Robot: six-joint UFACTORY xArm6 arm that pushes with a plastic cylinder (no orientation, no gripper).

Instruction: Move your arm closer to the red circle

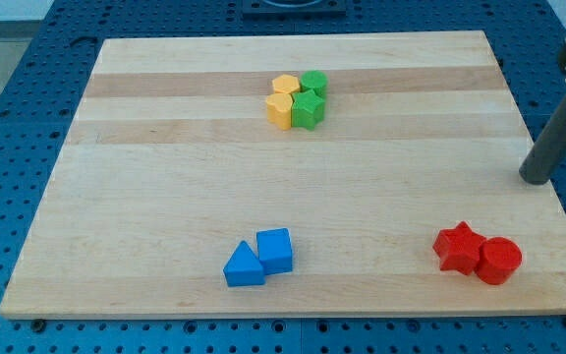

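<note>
My tip [536, 180] rests bare at the table's [165, 177] edge, touching no block; red circle [499, 261] sits near, about seven o'clock.

1. The one camera is looking down at a slant from above the near long edge of the wooden board [165, 167], facing toward its far edge at the view's top.
2. It is sitting far enough back to be taking in nearly the whole board, with the blue perforated table [8, 118] showing around it.
3. No second view is sharing this scene.
</note>
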